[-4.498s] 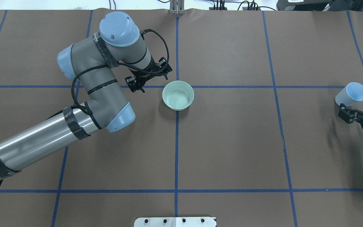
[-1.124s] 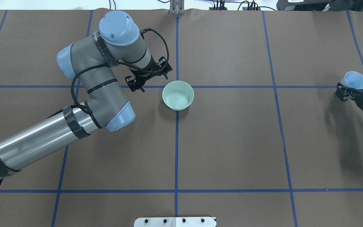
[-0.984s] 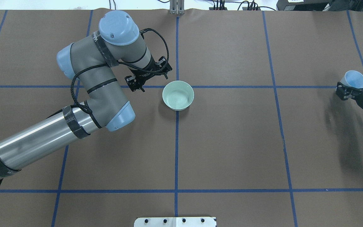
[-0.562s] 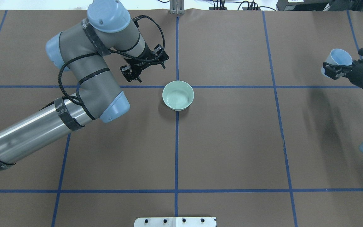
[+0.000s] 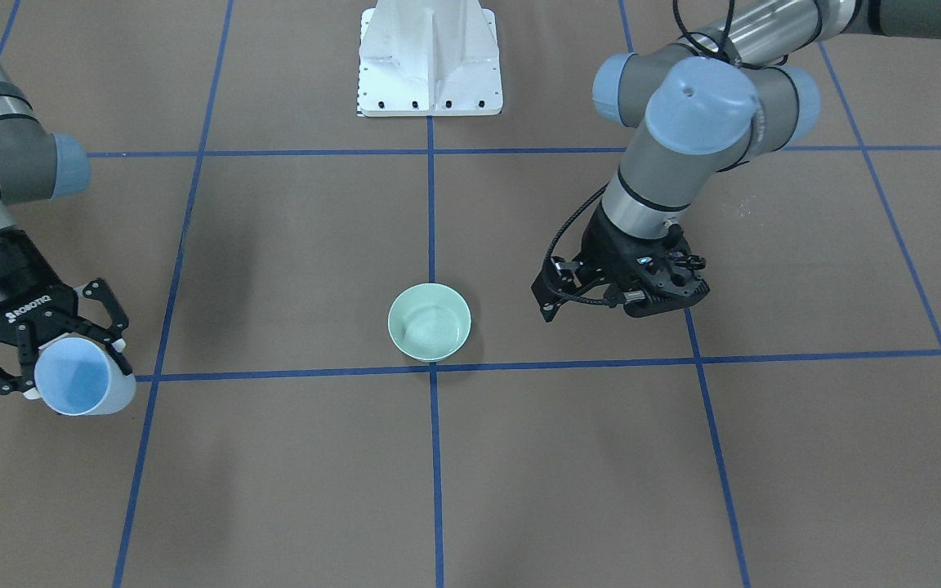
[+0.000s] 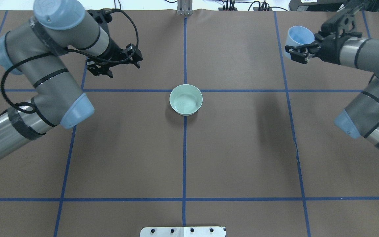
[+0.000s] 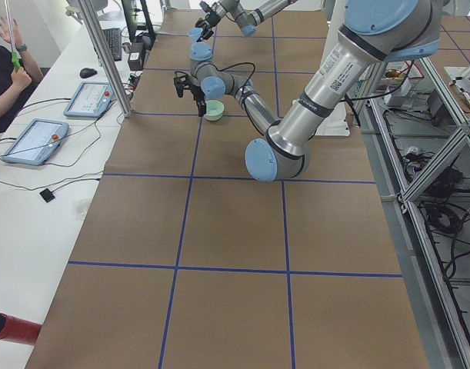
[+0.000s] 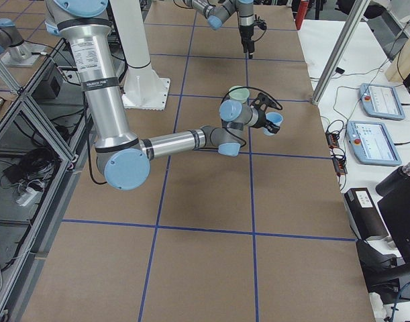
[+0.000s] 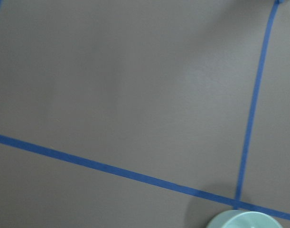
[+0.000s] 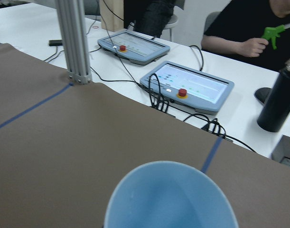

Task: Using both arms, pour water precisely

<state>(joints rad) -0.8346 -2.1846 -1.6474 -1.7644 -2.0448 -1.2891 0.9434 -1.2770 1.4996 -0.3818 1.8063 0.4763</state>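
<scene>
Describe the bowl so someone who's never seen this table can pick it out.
On the brown table gridded with blue tape, find where the centre line meets the cross line farther from the robot. The bowl stands free at that crossing. It is pale green and wide, unlike the narrower light blue cup held off to one side in the right arm's jaws.

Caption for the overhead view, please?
Right hand holds a blue cup off to the right; left hand hangs open, apart from the green bowl.

A black bottle (image 10: pixel 279 102) stands near a tablet (image 10: pixel 190 88).
</scene>
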